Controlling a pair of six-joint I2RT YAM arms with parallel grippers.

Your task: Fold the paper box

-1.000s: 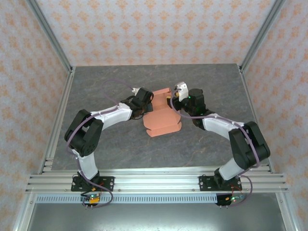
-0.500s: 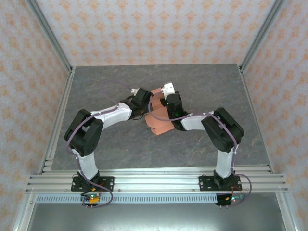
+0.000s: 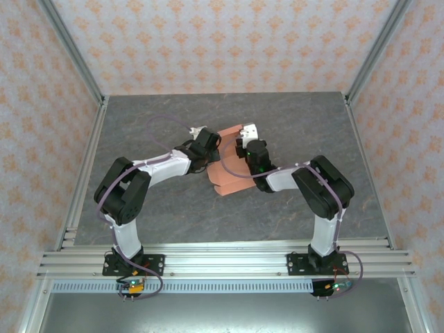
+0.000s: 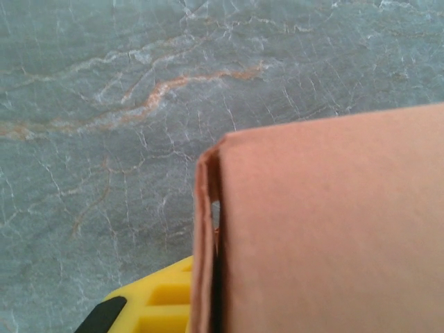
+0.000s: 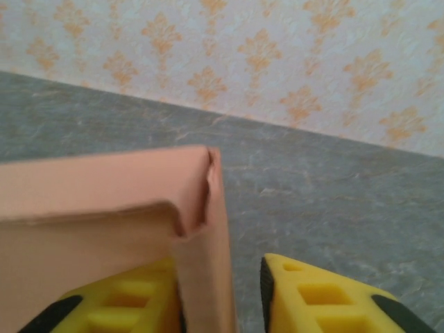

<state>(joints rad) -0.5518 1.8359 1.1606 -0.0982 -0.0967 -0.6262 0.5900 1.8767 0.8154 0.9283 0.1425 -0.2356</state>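
The paper box (image 3: 230, 182) sits mid-tabletop (image 3: 166, 215) between the 2 arms, its long axis running roughly near to far. The left gripper (image 3: 210, 154) is clamped shut on the box's left wall. The right gripper (image 5: 215, 295) stands part-open astride a raised wall at the far right corner, not pinching it.

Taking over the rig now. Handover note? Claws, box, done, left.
Left claw: shut, pinching a doubled-over cardboard wall on the left side of the paper box.
Right claw: open, fingers straddling an upright wall at a far corner of the box, not clamped.
Box: mid-table, between the two claws, partly formed.
Done: the far walls are up and one corner has met.
Left: probably close the right claw to set that corner, then fold the near part, which looks flat from above.
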